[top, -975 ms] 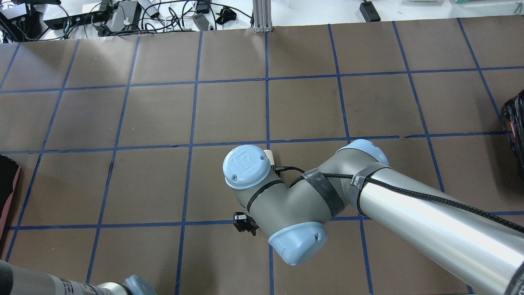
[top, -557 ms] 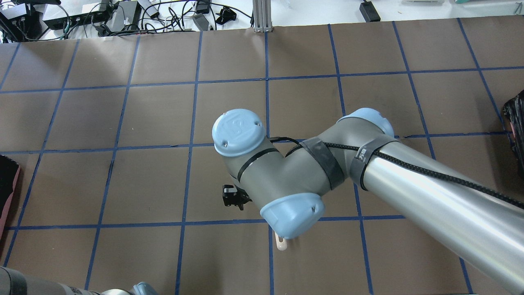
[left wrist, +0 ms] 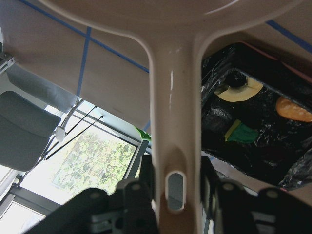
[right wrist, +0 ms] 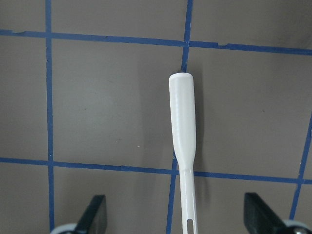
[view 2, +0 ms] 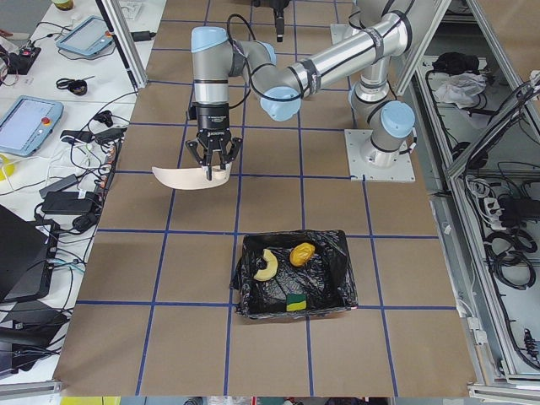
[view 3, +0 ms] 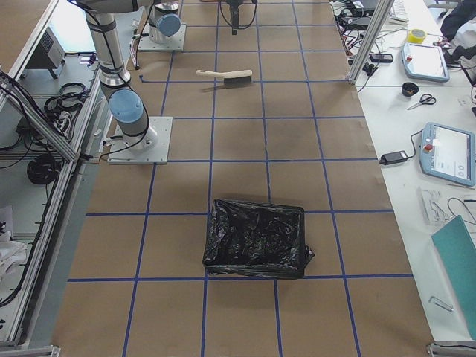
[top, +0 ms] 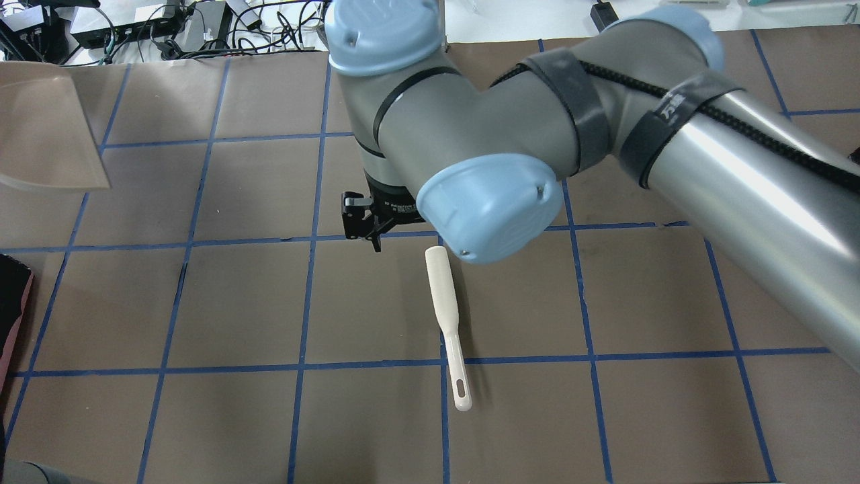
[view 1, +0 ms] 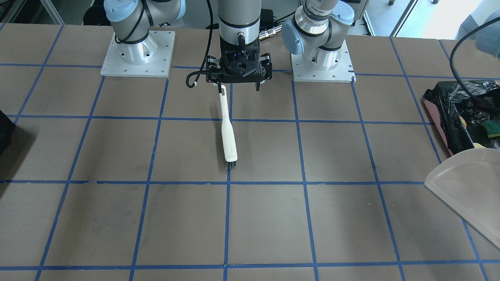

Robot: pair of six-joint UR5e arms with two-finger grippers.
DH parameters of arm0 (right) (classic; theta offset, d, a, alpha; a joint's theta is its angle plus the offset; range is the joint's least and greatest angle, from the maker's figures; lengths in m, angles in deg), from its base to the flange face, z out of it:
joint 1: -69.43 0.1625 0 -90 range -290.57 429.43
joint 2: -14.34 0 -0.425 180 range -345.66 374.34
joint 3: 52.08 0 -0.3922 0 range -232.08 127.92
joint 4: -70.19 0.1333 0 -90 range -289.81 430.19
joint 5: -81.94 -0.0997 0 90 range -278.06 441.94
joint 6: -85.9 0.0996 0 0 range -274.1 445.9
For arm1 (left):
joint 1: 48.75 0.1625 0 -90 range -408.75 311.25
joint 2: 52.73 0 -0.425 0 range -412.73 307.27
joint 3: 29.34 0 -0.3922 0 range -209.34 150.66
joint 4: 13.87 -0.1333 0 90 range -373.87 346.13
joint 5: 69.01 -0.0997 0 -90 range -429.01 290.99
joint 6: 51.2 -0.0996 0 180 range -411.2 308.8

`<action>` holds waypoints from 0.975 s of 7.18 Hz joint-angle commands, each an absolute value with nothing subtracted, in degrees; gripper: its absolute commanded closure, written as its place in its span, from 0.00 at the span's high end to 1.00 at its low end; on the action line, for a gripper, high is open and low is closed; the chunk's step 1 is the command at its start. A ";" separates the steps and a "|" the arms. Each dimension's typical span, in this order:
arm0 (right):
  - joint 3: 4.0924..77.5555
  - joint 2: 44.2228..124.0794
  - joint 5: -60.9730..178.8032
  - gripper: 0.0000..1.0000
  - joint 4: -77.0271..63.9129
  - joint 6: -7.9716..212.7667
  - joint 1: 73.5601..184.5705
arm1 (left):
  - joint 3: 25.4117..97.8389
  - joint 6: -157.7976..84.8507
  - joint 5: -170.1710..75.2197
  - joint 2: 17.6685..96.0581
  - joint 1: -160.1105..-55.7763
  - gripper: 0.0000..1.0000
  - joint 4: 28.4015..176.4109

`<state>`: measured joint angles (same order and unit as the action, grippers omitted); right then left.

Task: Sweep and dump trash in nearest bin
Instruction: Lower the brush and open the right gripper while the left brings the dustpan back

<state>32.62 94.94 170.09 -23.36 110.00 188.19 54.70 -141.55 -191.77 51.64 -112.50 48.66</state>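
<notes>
All the trash lies inside the bin [view 2: 325,291], a black-bagged box: a pale peel [view 2: 266,266], an orange lump [view 2: 302,252] and a green and yellow sponge wedge [view 2: 295,302]. My left gripper [view 2: 213,164] is shut on the handle of the white dustpan [view 2: 190,177], held in the air away from the bin; the handle [left wrist: 173,146] runs between its fingers. The white brush [top: 447,323] lies flat on the table. My right gripper [view 1: 238,88] hangs open above the brush's handle end, its fingers [right wrist: 95,214] wide apart and holding nothing.
A second black-bagged bin [view 3: 256,238] stands at the table's right end. Both arm bases [view 1: 136,54] are bolted at the robot's edge. Blue tape lines grid the brown table [top: 235,302]. Cables and boxes [top: 168,27] lie beyond the far edge.
My right arm has risen and drawn away, uncovering the brush, which stays flat in the same spot. The dustpan has come into the overhead view at the upper left.
</notes>
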 commanded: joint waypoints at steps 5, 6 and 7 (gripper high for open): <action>34.82 103.35 171.14 0.88 -11.67 86.00 166.31 | 54.86 -83.30 -170.36 52.82 -129.65 0.00 64.40; 38.23 105.90 171.06 0.87 -12.16 85.46 165.85 | 54.77 -73.45 -167.48 53.00 -134.31 0.00 68.35; 39.05 106.62 171.15 0.87 -12.77 85.20 165.76 | 54.85 -68.57 -165.71 53.96 -138.18 0.00 72.05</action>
